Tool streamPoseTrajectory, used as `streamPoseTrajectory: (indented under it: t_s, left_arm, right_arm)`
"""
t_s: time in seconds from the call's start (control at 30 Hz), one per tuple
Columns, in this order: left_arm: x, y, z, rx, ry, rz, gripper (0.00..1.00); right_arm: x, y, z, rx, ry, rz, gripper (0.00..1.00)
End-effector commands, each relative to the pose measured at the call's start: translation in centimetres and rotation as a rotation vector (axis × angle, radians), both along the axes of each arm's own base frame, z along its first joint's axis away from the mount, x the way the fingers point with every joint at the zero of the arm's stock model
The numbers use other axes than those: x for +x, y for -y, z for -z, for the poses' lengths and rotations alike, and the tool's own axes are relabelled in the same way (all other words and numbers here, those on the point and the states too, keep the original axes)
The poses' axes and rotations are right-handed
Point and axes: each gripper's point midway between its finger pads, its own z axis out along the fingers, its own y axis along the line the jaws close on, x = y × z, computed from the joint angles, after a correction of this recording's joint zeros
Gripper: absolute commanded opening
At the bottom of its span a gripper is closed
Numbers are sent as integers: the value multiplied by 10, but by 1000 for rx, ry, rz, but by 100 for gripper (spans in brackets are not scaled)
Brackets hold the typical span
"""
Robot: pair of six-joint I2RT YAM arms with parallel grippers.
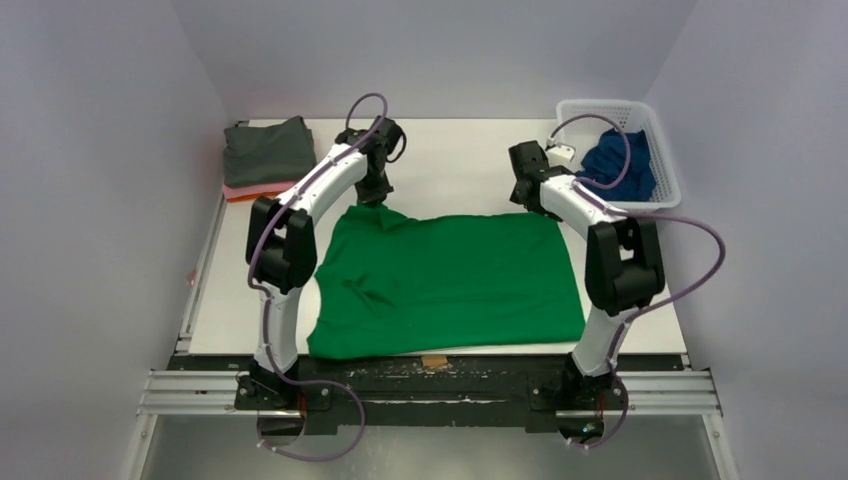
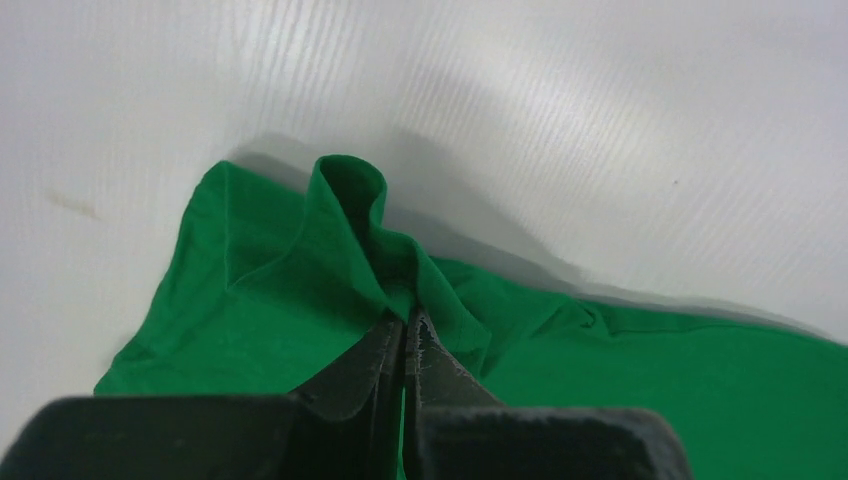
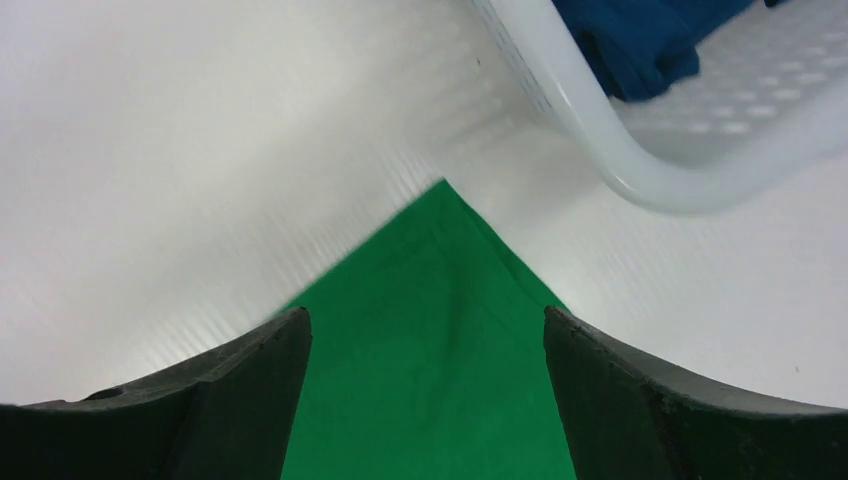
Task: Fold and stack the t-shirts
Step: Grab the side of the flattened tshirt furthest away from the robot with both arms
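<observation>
The bright green t-shirt [image 1: 450, 280] lies spread flat on the white table [image 1: 450, 160]. My left gripper [image 1: 373, 200] is shut on a pinched fold of its far left corner; the left wrist view shows green cloth [image 2: 340, 250] bunched up between the closed fingers [image 2: 385, 360]. My right gripper [image 1: 528, 200] is open above the shirt's far right corner [image 3: 440, 300], its fingers on either side of the cloth. A folded dark grey t-shirt [image 1: 266, 150] lies on pink and orange ones [image 1: 250, 190] at the far left. A royal blue t-shirt [image 1: 620, 162] lies in the basket.
The white lattice basket [image 1: 600, 108] stands at the far right corner; its rim [image 3: 590, 150] is close to my right gripper. Grey walls close in the table on three sides. A metal rail [image 1: 430, 385] runs along the near edge.
</observation>
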Motion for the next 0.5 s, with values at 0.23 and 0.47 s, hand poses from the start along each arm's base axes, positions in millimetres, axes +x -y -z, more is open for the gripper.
streamPoseTrajectory:
  t_s: [0.23,0.47]
  left_arm:
    - [-35,-13,-26,50,60,-70,0]
    - [-53,-7,-25,9,74,-61,0]
  right_arm:
    - [57,20,36,-147,-161,65,75]
    - [37,23,55,-138,-209,77,67]
